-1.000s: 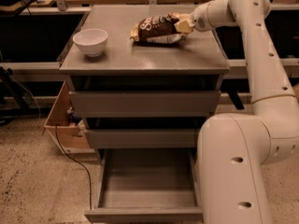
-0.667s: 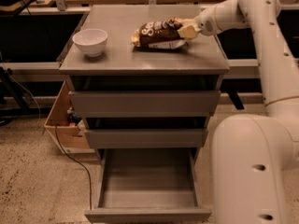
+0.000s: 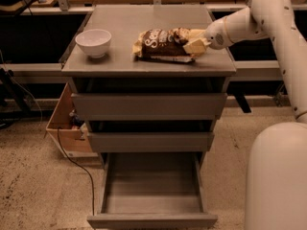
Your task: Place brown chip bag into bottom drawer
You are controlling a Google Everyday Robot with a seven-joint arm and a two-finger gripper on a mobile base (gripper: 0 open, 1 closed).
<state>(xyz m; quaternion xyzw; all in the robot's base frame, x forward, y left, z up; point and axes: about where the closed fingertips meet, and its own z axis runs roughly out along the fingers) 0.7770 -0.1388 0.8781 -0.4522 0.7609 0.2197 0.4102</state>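
Observation:
The brown chip bag (image 3: 160,43) lies on the top of the grey cabinet (image 3: 144,66), right of centre. My gripper (image 3: 194,43) reaches in from the right and sits at the bag's right end, its cream fingers closed around that end. The bag rests on or just above the top. The bottom drawer (image 3: 151,190) is pulled out toward me, its long grey tray bare. The first and second drawers above it are pushed in.
A white bowl (image 3: 93,42) stands on the cabinet top at the left. A cardboard box (image 3: 67,123) sits on the floor left of the cabinet, with a black cable (image 3: 81,169) trailing past it. My white arm and base (image 3: 276,176) fill the right side.
The view of the cabinet has stayed the same. The gripper stays at the bag's right end, and the bag has moved toward the front of the top.

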